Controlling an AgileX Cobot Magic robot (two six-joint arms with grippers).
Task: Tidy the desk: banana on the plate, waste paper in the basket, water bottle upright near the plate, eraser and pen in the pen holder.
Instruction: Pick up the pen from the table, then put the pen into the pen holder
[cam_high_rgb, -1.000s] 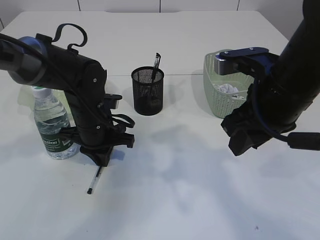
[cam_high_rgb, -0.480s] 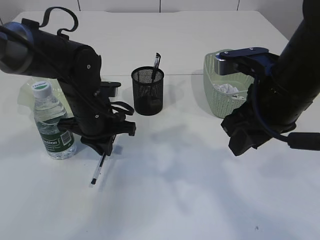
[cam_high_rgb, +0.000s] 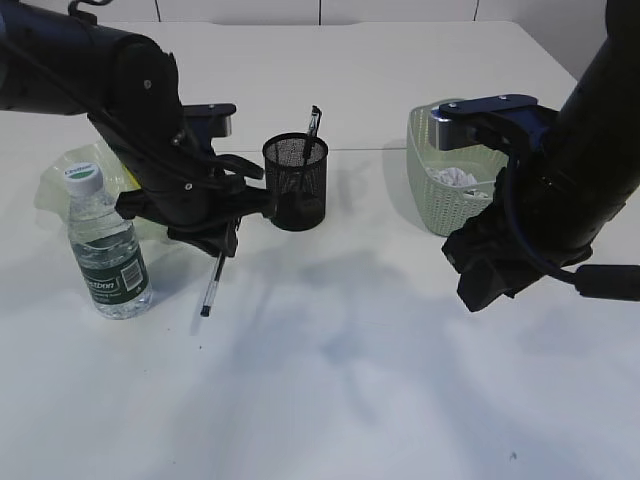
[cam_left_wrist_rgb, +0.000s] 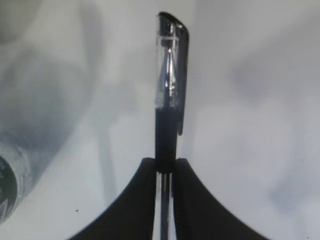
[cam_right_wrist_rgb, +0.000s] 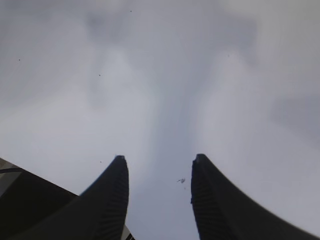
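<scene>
The left hand (cam_high_rgb: 222, 243) clenched a slim black capped pen (cam_high_rgb: 213, 282), lifted beside the black mesh pen holder (cam_high_rgb: 296, 182) and not yet inside. Crumpled paper (cam_high_rgb: 455, 178) lay in the pale-green basket (cam_high_rgb: 428, 200); the clear plastic water bottle (cam_high_rgb: 104, 248) stood upright; the right hand (cam_right_wrist_rgb: 159, 192) hung released, empty.

We see the black-capped pen (cam_high_rgb: 213, 283) hanging cap-down off the table — between upright water bottle (cam_high_rgb: 105, 249) and mesh pen holder (cam_high_rgb: 296, 181).
</scene>
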